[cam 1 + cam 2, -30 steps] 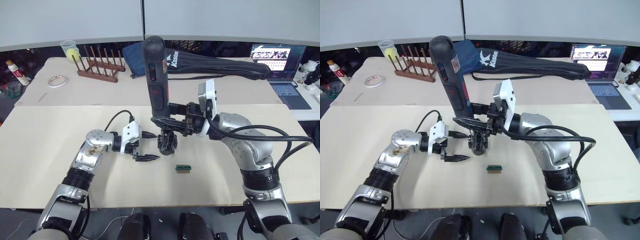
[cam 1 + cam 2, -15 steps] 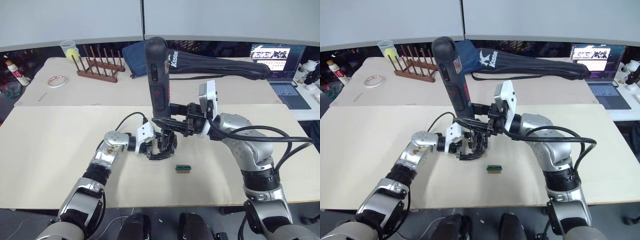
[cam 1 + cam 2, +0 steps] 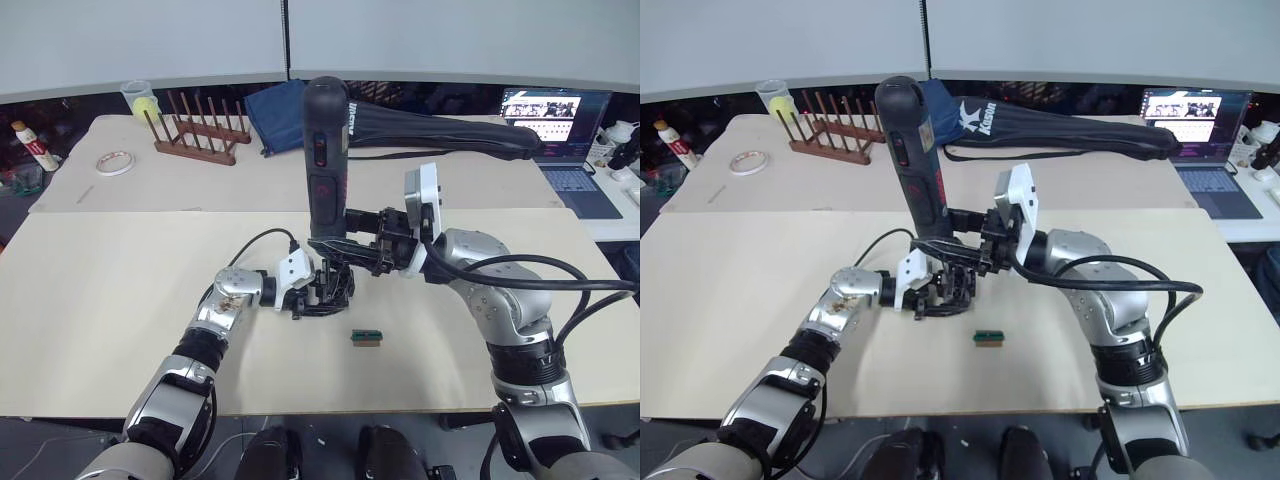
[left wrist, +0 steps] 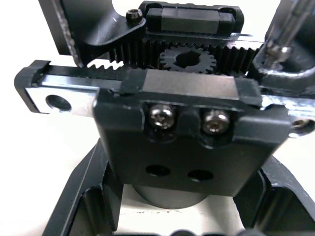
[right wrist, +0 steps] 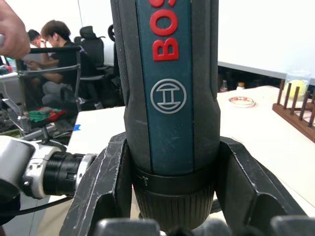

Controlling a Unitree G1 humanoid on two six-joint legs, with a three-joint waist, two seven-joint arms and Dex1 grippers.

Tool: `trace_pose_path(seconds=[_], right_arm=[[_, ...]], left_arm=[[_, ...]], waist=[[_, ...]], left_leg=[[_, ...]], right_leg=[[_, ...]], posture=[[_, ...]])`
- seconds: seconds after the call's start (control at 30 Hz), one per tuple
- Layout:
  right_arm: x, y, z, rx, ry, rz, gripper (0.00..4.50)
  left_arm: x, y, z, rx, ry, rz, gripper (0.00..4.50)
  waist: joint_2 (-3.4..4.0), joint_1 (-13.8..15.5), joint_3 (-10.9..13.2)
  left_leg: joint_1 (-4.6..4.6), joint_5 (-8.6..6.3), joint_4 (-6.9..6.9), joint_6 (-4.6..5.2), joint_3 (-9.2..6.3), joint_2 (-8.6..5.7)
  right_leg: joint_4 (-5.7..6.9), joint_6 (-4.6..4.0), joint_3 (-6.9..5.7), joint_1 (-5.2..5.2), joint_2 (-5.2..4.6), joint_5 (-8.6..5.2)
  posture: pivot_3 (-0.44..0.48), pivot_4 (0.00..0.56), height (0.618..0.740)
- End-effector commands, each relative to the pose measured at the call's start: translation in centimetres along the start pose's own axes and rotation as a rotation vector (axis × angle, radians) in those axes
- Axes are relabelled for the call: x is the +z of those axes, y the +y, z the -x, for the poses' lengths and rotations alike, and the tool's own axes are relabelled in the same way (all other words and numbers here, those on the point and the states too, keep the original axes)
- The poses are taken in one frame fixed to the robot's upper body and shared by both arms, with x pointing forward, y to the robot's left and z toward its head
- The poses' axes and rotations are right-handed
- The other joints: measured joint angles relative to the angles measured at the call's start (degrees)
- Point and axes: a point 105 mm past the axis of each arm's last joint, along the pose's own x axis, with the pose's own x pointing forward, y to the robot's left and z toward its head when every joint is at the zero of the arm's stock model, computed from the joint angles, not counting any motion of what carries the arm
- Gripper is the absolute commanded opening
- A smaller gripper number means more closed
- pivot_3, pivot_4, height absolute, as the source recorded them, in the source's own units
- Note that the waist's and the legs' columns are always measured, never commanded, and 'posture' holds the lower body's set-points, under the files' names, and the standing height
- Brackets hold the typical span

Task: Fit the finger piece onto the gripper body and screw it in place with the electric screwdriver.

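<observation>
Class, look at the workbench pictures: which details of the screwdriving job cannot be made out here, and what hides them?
- Bit tip of the electric screwdriver: eye views, hidden by the gripper body.
- Finger piece: too small among black parts.
- Left tool grip: left wrist view, blocked by the body.

The electric screwdriver (image 5: 170, 98) in my right hand (image 3: 345, 250) is black with a dark teal panel, red lettering and a white ring emblem. The gripper body (image 4: 167, 113) at my left hand (image 3: 312, 295) is black, with two silver screw heads and a silvery rail. A small green block (image 3: 367, 337) lies on my pale beige worktop (image 3: 100, 300). The bag (image 3: 440, 125) behind is black with white lettering.
</observation>
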Motion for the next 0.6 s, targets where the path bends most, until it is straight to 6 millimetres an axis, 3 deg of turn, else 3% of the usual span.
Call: trace_pose_path(seconds=[0.03, 0.33, 0.6], right_arm=[[-2.1, 0.2, 0.2, 0.03, 0.067, -0.074, 1.95], [-3.9, -0.1, -0.4, 0.074, 0.143, -0.128, 1.95], [-6.3, -0.8, 0.4, 0.069, 0.26, -0.139, 1.95]], left_arm=[[1.0, 0.7, 0.1, 0.005, -0.01, -0.043, 2.36], [1.1, 1.2, 0.3, 0.01, -0.004, -0.048, 2.36], [1.2, 1.2, 0.3, 0.013, -0.007, -0.05, 2.36]], waist=[[0.0, -0.02, 0.0], [-0.02, -0.07, -0.03], [-0.11, -0.07, -0.22]], left_leg=[[0.03, -0.05, 0.0, 0.09, -0.01, 0.0], [0.1, -0.1, 0.0, 0.17, -0.02, 0.02], [0.15, -0.11, 0.0, 0.19, -0.04, 0.04]], right_leg=[[0.0, 0.0, 0.0, 0.04, 0.0, 0.0], [0.02, -0.01, 0.0, 0.08, 0.0, 0.0], [0.01, -0.01, -0.02, 0.13, 0.0, 0.0]], posture=[[0.0, 0.15, 0.74], [0.0, 0.15, 0.74], [0.0, 0.15, 0.74]])
